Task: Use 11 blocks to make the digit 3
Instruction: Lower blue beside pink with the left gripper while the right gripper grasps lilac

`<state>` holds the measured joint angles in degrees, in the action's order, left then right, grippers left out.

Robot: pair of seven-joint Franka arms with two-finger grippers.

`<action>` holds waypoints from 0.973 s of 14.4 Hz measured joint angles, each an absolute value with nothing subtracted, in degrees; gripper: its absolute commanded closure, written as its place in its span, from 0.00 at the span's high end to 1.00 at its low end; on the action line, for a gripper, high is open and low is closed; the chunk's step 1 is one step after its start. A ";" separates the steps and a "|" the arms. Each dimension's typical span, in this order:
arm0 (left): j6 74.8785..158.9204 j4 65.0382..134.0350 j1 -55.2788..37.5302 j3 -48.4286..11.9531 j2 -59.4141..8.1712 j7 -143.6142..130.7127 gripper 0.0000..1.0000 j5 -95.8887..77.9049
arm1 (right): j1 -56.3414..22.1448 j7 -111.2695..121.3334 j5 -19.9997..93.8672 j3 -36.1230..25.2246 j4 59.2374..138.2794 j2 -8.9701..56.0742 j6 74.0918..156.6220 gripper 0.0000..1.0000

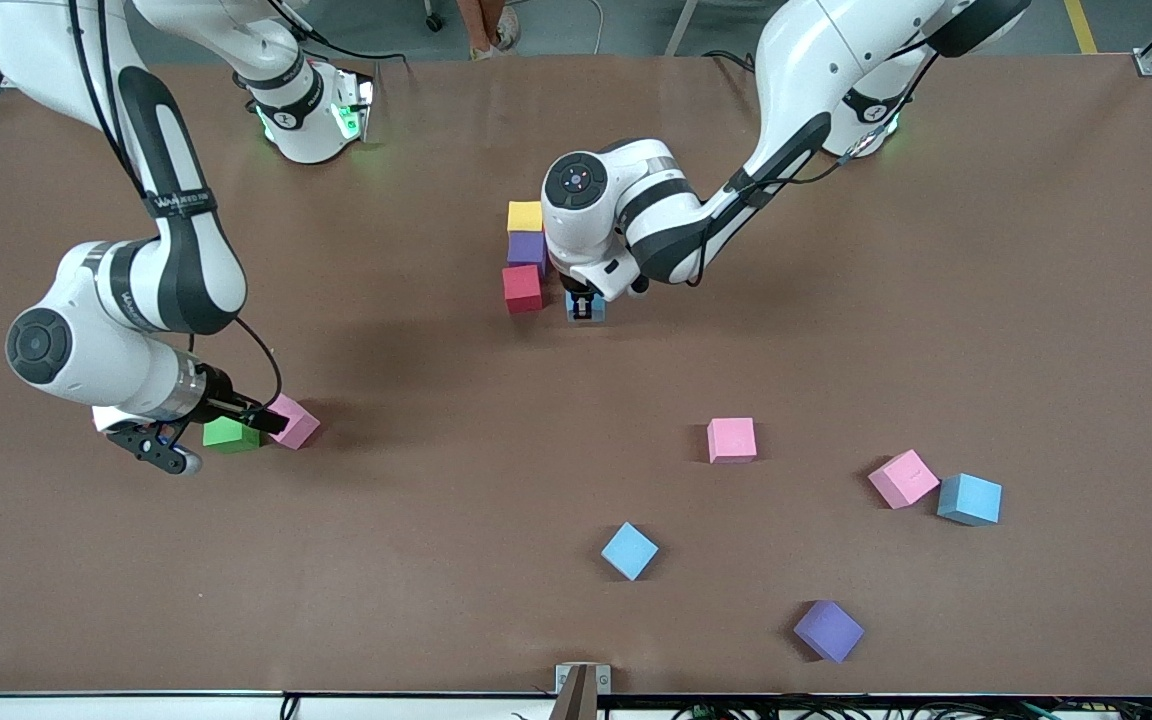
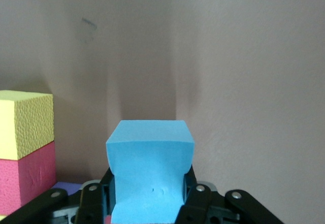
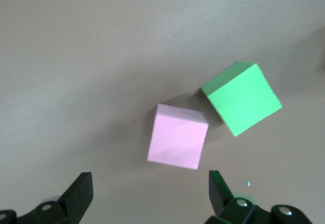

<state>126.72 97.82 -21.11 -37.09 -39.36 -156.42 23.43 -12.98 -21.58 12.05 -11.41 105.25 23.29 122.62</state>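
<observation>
Blocks: matte foam cubes, judged light, slightly squashy, grippy; best pinched across flat opp. faces. Left gripper (image 1: 586, 303) clamped on light-blue cube (image 2: 150, 170) beside yellow/purple/red column (image 1: 524, 257). Right gripper (image 3: 150, 193), jaws apart, over pink cube (image 3: 177, 142) w/ green cube (image 3: 242, 98) alongside.
</observation>
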 measured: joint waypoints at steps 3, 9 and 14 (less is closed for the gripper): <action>129.25 97.94 -21.75 -37.06 -40.63 -156.88 0.18 23.42 | -12.37 -21.58 12.06 -11.17 103.84 26.05 122.76 1.00; 130.70 97.96 -24.41 -36.83 -42.47 -157.42 0.18 23.35 | -12.50 -21.62 12.06 -10.37 102.66 30.32 125.42 1.00; 130.74 97.95 -27.47 -34.46 -42.78 -157.49 0.18 23.21 | -12.50 -21.64 12.07 -10.43 102.66 31.13 125.47 1.00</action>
<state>130.74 97.95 -27.47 -34.46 -42.78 -157.49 23.21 -12.50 -21.64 12.07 -10.43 102.66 31.13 125.47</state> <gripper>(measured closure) 0.480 0.000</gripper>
